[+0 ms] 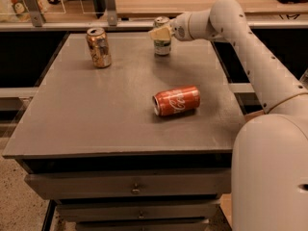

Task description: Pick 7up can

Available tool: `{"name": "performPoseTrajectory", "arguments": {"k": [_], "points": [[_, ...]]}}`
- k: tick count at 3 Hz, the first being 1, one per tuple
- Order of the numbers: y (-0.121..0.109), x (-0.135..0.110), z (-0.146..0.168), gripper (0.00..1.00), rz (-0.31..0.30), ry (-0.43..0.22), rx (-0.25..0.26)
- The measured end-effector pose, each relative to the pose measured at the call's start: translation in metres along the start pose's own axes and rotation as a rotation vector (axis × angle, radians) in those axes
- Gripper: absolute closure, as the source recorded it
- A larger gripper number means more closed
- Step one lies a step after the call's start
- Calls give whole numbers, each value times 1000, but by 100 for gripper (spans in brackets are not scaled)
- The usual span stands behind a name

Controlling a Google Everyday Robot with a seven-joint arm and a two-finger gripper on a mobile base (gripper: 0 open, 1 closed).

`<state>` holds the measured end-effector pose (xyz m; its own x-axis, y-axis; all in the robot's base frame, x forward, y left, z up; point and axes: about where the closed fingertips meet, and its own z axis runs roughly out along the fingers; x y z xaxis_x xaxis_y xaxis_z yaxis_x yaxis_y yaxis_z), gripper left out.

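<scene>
The 7up can (162, 47), pale with green markings and a silver top, stands upright near the far edge of the grey table (96, 114), right of centre. My gripper (159, 33) reaches in from the right on the white arm (250, 47) and sits at the can's upper half, overlapping it. The can's top rim and lower body show above and below the gripper.
A gold-brown can (98, 47) stands upright at the far left of the table. A red-orange can with white script (177, 100) lies on its side in the middle right. A railing and posts (110, 13) run behind the table. Drawers (134, 189) sit below the front edge.
</scene>
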<state>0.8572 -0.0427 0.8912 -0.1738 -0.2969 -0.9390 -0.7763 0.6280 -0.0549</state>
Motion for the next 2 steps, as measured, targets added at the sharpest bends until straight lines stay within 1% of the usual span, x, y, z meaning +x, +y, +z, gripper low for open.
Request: {"name": "performPoseTrajectory", "arguments": {"k": [1,2], "points": [[1,-12,-8,87,-22,-24,-7],[-13,-50,-53,100,-62,-73,19]]}}
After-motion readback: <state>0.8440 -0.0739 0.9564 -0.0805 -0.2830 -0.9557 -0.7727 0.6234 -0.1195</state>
